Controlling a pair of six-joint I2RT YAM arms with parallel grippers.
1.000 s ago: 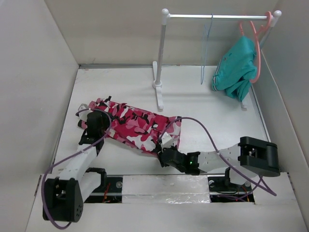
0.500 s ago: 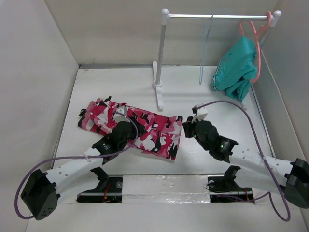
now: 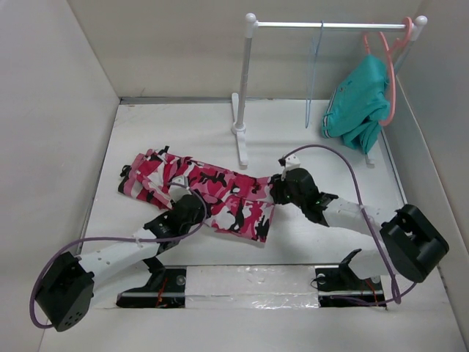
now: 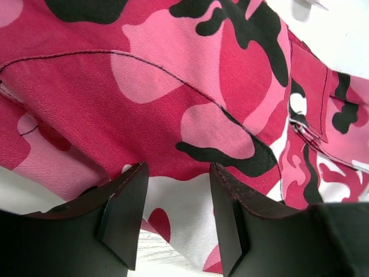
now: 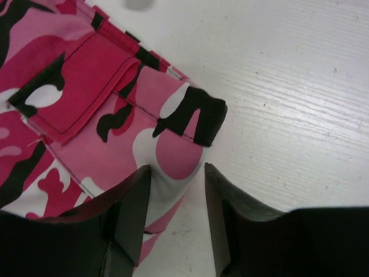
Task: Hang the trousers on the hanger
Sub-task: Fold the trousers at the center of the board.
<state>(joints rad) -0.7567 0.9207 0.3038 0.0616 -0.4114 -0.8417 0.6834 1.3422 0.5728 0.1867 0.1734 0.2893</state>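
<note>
The trousers [image 3: 220, 192] lie flat on the table [image 3: 322, 147], left of centre, with their long axis running far-left to near-right. The left pincer [image 3: 189, 209] is over their near edge, fingers spread. The right pincer [image 3: 282, 189] is at their right end, closing on it. The hanger [image 3: 314, 73] hangs from the rail [image 3: 330, 25].

Two hangers [image 3: 312, 84] [image 3: 392, 81], two garments [image 3: 212, 192] [image 3: 359, 103], one rack [image 3: 245, 88]
</note>
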